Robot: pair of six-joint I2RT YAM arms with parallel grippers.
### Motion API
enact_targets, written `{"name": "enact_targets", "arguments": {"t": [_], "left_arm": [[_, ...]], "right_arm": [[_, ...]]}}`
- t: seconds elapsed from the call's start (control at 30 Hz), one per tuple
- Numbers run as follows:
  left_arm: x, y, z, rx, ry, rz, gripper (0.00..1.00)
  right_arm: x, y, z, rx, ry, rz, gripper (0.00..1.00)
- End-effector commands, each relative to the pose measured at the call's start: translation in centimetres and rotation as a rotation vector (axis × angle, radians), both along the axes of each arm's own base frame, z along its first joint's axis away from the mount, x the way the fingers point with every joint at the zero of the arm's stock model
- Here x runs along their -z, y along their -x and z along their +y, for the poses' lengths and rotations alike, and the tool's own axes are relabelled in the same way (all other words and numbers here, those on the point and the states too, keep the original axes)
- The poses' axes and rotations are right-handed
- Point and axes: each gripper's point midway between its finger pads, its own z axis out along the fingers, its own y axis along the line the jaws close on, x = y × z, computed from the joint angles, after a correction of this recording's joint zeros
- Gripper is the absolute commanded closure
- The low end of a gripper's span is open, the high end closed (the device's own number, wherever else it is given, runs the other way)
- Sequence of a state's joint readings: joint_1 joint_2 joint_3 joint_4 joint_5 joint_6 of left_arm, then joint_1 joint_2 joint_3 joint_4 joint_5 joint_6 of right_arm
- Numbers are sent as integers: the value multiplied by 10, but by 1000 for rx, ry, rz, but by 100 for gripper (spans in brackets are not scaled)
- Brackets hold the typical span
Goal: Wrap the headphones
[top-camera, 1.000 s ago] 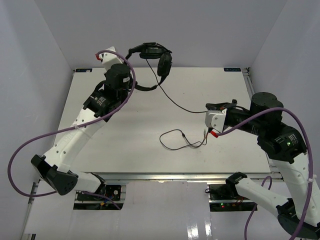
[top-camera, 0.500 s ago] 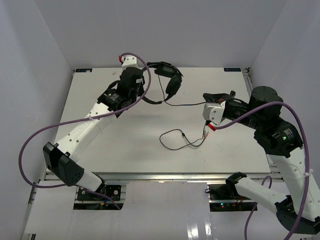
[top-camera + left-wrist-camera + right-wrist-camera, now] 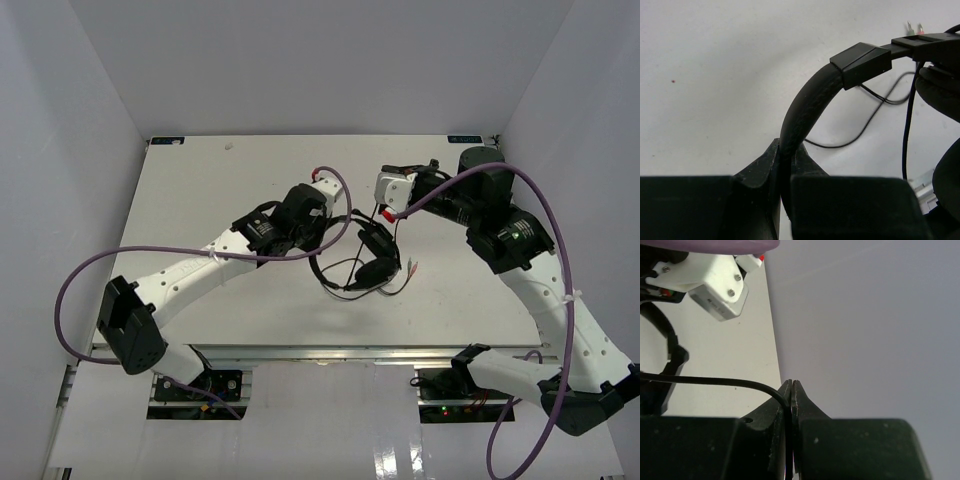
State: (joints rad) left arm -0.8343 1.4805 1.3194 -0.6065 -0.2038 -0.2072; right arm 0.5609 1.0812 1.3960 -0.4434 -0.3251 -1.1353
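Observation:
The black headphones (image 3: 372, 255) hang over the middle of the white table (image 3: 200, 180), their ear cups stacked one over the other. My left gripper (image 3: 330, 238) is shut on the padded headband (image 3: 810, 100), which rises from between the jaws (image 3: 786, 150). An ear cup (image 3: 940, 90) shows at the right edge of the left wrist view. The thin black cable (image 3: 345, 278) loops on the table under the cups, and its plugs (image 3: 410, 265) lie to the right. My right gripper (image 3: 388, 172), behind the headphones, is shut on the cable (image 3: 715, 381), which runs down between its fingers (image 3: 791, 385).
Thick purple robot cables (image 3: 80, 290) arc off both arms. The left arm's white wrist camera (image 3: 715, 285) is close in front of my right gripper. Grey walls enclose the table on the left, back and right.
My left arm has swung the headphones from the back left of the table to its middle. My right gripper has moved back and left with the cable.

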Motion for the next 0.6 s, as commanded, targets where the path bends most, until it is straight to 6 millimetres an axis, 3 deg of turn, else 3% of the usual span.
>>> {"name": "enact_targets", "arguments": {"t": [0.0, 0.23, 0.57], "left_arm": [[-41, 30, -17, 133, 129, -63, 100], [-48, 63, -29, 225, 185, -63, 100], [-47, 81, -40, 261, 194, -50, 100]], "right_arm": [[-14, -11, 5, 22, -62, -28, 92], [16, -25, 15, 39, -68, 71, 92], [11, -42, 21, 85, -145, 103, 92]]}}
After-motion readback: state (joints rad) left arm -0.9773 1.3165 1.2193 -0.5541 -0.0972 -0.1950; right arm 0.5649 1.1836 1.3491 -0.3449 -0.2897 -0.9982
